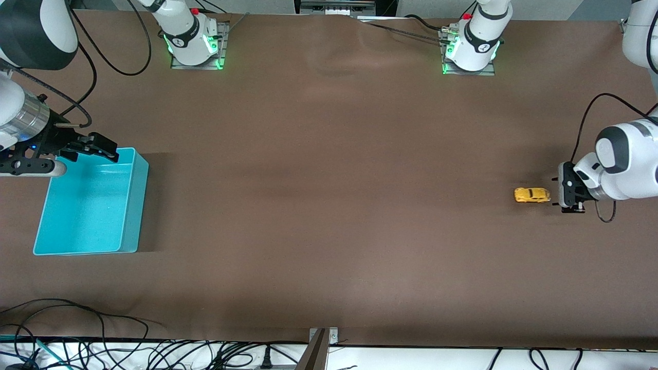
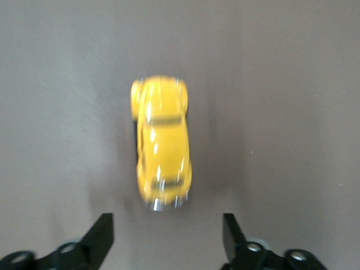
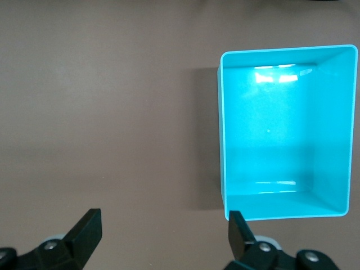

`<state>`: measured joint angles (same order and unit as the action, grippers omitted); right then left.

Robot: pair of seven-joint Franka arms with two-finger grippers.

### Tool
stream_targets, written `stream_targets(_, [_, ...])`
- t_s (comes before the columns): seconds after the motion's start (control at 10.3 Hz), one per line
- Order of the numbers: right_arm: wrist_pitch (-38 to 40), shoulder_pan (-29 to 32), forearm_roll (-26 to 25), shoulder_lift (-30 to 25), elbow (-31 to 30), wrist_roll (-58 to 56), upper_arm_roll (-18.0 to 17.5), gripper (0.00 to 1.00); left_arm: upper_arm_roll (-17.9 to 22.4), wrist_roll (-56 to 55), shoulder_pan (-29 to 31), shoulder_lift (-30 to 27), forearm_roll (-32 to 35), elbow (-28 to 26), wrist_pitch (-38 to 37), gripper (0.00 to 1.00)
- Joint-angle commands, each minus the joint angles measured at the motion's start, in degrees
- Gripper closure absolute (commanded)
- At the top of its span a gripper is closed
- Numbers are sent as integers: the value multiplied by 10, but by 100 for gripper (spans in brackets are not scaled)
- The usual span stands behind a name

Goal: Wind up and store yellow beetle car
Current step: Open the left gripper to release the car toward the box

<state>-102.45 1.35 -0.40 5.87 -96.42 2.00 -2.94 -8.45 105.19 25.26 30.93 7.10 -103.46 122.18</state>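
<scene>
Bare table around yellow beetle car (image 1: 532,195); only left gripper (image 1: 565,192) beside it. Turquoise bin (image 1: 128,205) unobstructed.

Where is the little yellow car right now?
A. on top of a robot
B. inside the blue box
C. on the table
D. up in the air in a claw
C: the yellow car sits on the brown table, just clear of the open left gripper, with the blue box empty.
</scene>
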Motion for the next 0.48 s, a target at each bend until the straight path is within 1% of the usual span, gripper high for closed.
stream_targets(0.0, [1, 2, 1, 3, 7, -7, 0, 0, -24, -45, -3, -22, 17, 24, -71, 0])
stream_targets(0.29, [5, 2, 1, 2, 7, -8, 0, 0, -49, -102, -3, -43, 18, 41, -129, 0])
stream_targets(0.39, [6, 2, 1, 2, 7, -8, 0, 0, -61, -124, -3, -49, 18, 59, -166, 0])
